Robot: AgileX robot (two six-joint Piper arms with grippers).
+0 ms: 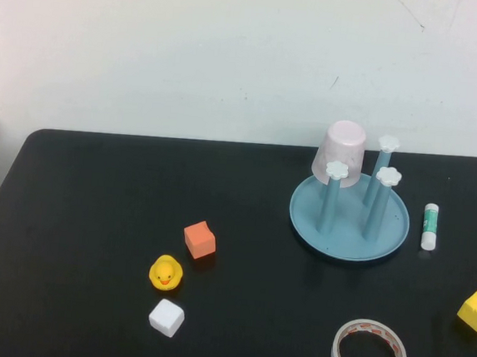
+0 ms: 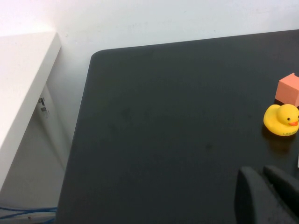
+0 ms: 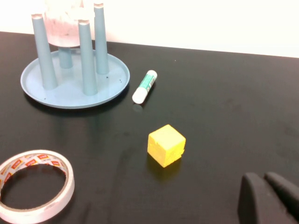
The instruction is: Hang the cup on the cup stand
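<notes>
The pale pink cup (image 1: pixel 341 152) hangs upside down over the far-left post of the cup stand (image 1: pixel 349 217), a light-blue dish with blue posts and white flower caps. In the right wrist view the cup (image 3: pixel 63 23) sits over a back post of the stand (image 3: pixel 74 84). Neither arm shows in the high view. My left gripper (image 2: pixel 261 175) is shut and empty above the table's left part, near the duck. My right gripper (image 3: pixel 264 179) is shut and empty above the table's right front, apart from the stand.
An orange cube (image 1: pixel 200 239), a yellow duck (image 1: pixel 165 272) and a white cube (image 1: pixel 166 317) lie left of centre. A glue stick (image 1: pixel 430 226) lies right of the stand. A yellow cube (image 1: pixel 476 309) and a white tape ring (image 1: pixel 368 354) lie at the front right.
</notes>
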